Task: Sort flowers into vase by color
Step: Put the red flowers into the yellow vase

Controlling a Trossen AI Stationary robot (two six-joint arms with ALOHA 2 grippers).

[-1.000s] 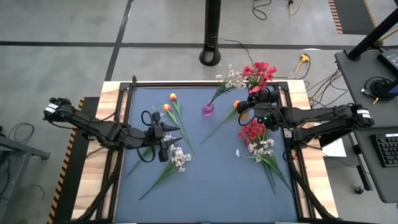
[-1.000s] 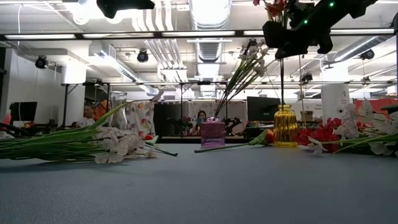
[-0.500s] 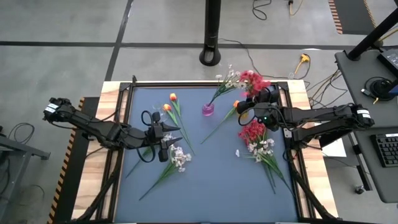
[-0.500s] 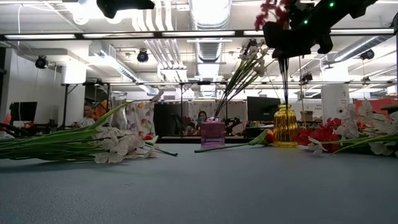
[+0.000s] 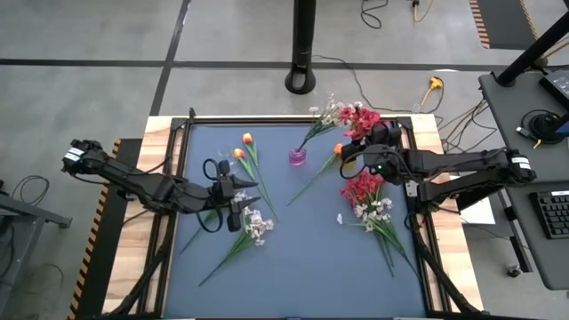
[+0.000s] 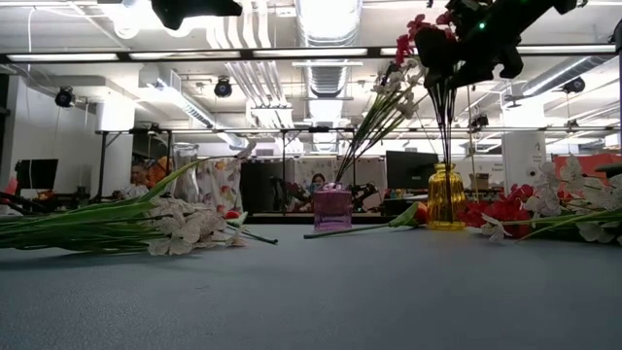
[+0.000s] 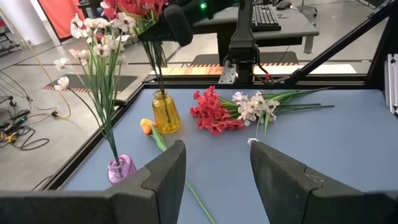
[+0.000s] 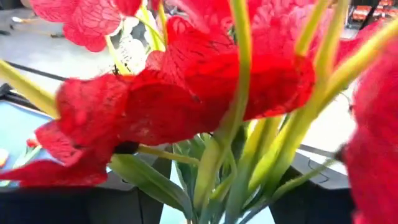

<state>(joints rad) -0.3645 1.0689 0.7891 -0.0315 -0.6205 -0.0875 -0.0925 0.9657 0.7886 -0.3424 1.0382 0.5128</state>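
Two vases stand at the far side of the desk (image 5: 302,258): a yellow vase (image 7: 165,113) with a red spray (image 6: 428,39) standing in it, and a pink vase (image 5: 297,156) holding a white spray (image 7: 99,43). The right gripper (image 5: 384,135) hangs above the yellow vase, right at the red blossoms, which fill the right wrist view; its fingers are partly open and opening. The left gripper (image 7: 214,171) hovers with its fingers spread and nothing between them over the near-left part of the desk, above a white flower (image 5: 256,227) lying there. Two orange tulips (image 5: 242,147) lie beside it toward the far edge. A third orange tulip (image 7: 148,127) lies just beside the yellow vase. Near the right gripper's arm, a red bunch (image 5: 360,188) and a white bunch (image 5: 373,212) lie together on the desk.
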